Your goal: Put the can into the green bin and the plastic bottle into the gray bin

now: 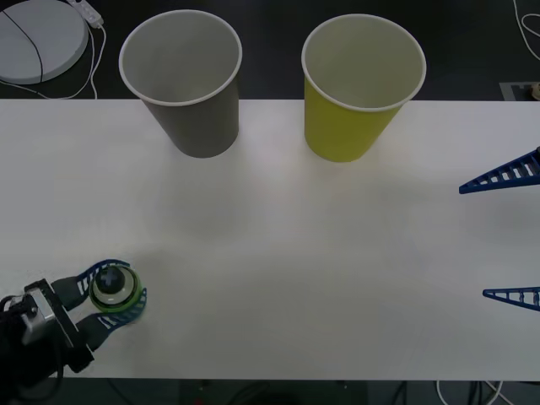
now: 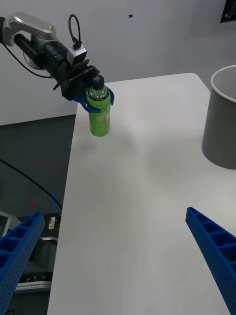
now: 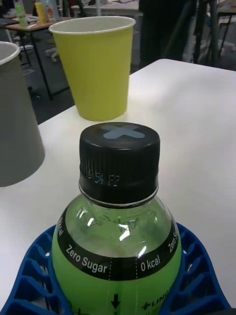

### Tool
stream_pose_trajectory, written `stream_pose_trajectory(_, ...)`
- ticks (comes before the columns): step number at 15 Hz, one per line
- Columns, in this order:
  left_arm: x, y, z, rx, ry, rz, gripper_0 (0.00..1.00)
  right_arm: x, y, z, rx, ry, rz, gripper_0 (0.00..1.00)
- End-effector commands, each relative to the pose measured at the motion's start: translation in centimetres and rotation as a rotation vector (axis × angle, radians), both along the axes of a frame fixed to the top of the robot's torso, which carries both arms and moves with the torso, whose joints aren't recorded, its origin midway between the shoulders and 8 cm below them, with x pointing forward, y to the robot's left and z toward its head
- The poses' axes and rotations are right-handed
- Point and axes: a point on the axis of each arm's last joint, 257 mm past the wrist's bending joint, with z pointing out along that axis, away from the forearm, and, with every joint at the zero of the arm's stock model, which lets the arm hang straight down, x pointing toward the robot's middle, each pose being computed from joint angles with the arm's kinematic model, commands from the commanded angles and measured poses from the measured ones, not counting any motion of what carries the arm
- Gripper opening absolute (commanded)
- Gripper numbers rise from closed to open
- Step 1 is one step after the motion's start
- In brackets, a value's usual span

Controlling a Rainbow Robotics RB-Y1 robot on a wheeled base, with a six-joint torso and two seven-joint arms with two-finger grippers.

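Note:
The plastic bottle (image 1: pixel 115 287) (image 2: pixel 99 115) (image 3: pixel 115 236), with bright green liquid and a black cap, is held upright above the table's front left corner. My left gripper (image 1: pixel 114 297) (image 2: pixel 96 98) is shut on it, its blue fingers (image 3: pixel 29 275) wrapped around the bottle's shoulder. The gray bin (image 1: pixel 190 110) (image 2: pixel 223 123) (image 3: pixel 14 123) stands at the back left of the table, and the green bin (image 1: pixel 354 118) (image 3: pixel 98 69) stands to its right. My right gripper (image 1: pixel 506 236) (image 2: pixel 118 256) hangs open at the table's right side, holding nothing. The can is out of view.
The white table (image 1: pixel 295 253) stretches bare between the bottle and the bins. A white round device (image 1: pixel 38 38) with a cable lies beyond the table's back left edge. The bottle is close to the table's left and front edges.

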Motion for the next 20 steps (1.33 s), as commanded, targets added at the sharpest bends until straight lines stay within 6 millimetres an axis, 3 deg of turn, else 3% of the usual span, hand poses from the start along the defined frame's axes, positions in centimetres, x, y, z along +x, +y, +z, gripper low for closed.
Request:
stream_pose_trajectory(1, 0.6, 0.1, 1.8, -0.044, 0.019, 0.057, 0.00, 0.0, 0.0, 0.0, 0.000, 0.000, 0.000, 1.00)
stream_pose_trajectory(10, 1.7, 1.9, 5.5, -0.072, 0.112, 0.170, 0.00, 0.0, 0.0, 0.0, 0.000, 0.000, 0.000, 1.00)
stream_pose_trajectory(20, 5.0, 5.2, 8.4, -0.029, 0.145, 0.295, 0.00, 0.0, 0.0, 0.0, 0.000, 0.000, 0.000, 1.00)
